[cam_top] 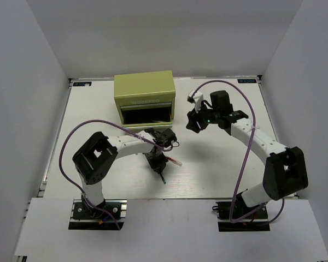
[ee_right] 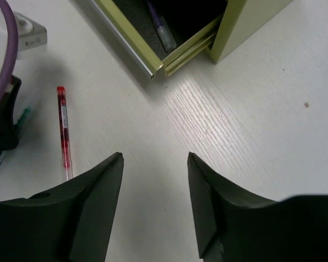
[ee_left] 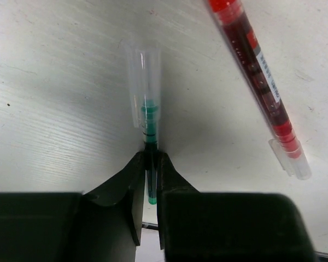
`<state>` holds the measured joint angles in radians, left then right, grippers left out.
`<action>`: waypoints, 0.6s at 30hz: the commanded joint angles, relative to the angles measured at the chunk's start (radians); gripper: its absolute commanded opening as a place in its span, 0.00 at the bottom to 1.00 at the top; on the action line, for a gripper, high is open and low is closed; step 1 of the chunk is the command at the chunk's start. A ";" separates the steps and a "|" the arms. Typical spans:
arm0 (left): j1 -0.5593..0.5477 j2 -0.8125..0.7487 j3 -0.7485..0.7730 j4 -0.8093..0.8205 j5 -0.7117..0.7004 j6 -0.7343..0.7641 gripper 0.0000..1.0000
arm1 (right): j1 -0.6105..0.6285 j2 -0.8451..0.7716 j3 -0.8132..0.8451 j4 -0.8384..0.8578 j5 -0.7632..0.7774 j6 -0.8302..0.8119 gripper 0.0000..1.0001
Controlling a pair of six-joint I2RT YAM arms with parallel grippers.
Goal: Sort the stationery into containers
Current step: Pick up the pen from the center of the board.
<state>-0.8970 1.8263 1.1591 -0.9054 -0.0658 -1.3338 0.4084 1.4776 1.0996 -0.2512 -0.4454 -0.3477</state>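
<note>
In the top view, your left fingers [cam_top: 156,164] point down at the surface [cam_top: 218,164] in front of the olive-green tool chest [cam_top: 145,90]. Its bottom drawer [cam_top: 146,115] is pulled open. The red pen [cam_top: 174,160] lies just beside those fingers, and a green tip of the white-green pen [cam_top: 162,179] pokes out toward you. Your right fingers [cam_top: 194,124] hang to the right of the chest. You cannot tell their spread from here.

In the left wrist view, the left fingers [ee_left: 134,188] are pinching the white-green pen [ee_left: 146,109] at its thin green end. Its clear cap, still on the pen, points ahead. The red pen [ee_left: 259,82] lies slantwise to the right, apart from it.

In the right wrist view, your right fingers [ee_right: 98,188] are spread wide with nothing between them, above bare surface. The red pen [ee_right: 63,131] lies ahead to the left. Farther off, the open drawer [ee_right: 128,46] holds a dark pen [ee_right: 161,27].
</note>
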 commanded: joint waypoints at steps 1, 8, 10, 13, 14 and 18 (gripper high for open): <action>-0.005 -0.054 -0.024 0.066 -0.040 0.030 0.07 | -0.008 -0.049 -0.035 0.020 -0.015 -0.007 0.58; 0.004 -0.306 -0.093 0.163 -0.101 0.054 0.00 | -0.029 -0.066 -0.090 0.001 -0.065 -0.036 0.42; 0.024 -0.398 -0.105 0.197 -0.140 0.042 0.00 | -0.033 -0.071 -0.110 -0.002 -0.085 -0.047 0.27; 0.024 -0.467 -0.105 0.249 -0.264 0.021 0.00 | -0.036 -0.074 -0.119 -0.005 -0.101 -0.053 0.08; 0.035 -0.467 -0.095 0.263 -0.322 -0.001 0.00 | -0.036 -0.074 -0.129 -0.006 -0.105 -0.059 0.00; 0.053 -0.467 -0.070 0.362 -0.449 -0.112 0.00 | -0.036 -0.089 -0.139 -0.017 -0.113 -0.066 0.00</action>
<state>-0.8585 1.3579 1.0679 -0.6380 -0.3550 -1.3525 0.3786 1.4311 0.9661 -0.2661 -0.5224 -0.4004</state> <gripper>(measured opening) 0.221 0.011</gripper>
